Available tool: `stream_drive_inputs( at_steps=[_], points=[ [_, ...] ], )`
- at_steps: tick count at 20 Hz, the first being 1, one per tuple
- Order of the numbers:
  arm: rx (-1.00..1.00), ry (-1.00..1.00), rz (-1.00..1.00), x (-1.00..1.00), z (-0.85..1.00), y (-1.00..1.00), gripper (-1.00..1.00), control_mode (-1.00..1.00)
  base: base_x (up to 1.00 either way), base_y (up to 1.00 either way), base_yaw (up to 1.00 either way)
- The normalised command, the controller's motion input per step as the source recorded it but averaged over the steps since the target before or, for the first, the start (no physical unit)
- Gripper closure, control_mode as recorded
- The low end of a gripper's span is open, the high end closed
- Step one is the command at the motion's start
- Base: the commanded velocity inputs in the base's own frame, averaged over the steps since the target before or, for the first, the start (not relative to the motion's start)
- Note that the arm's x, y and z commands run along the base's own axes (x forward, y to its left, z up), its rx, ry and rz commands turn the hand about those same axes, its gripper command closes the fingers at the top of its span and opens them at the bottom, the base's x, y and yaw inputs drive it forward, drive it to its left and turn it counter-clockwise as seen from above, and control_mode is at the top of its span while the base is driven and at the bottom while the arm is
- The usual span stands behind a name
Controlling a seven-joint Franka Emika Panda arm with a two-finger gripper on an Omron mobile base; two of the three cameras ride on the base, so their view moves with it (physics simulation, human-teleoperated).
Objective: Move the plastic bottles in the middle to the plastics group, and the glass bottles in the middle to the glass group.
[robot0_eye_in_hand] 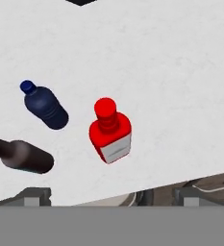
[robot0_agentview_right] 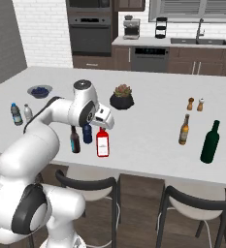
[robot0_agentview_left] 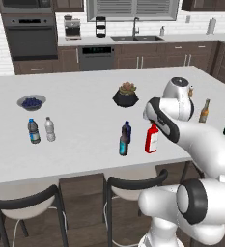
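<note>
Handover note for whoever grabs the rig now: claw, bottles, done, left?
Claw: open, nothing held, hovering above the red bottle.
Middle, near the counter's front edge: red bottle, navy bottle and slim dark bottle, all upright and apart.
Plastics group: two clear water bottles, far left by the bowl of blueberries.
Glass group: amber bottle and green bottle, far right.
Done: nothing sorted yet.
Left: red and slim dark bottles to the glass group, navy bottle to the plastics group. Red looks like the first pick.

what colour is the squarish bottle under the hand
Red bottle, white label; clearest in the hand view.
</note>
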Motion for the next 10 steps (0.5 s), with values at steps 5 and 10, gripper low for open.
stream_drive_inputs(
  at_steps=[5,10],
  points=[
    [-0.04,0.00,0.05,0.08,-0.12,0.00,-1.00,-1.00,0.00,0.00,0.00],
    [-0.05,0.00,0.07,0.25,-0.04,0.00,-1.00,-1.00,0.00,0.00,0.00]
  ],
)
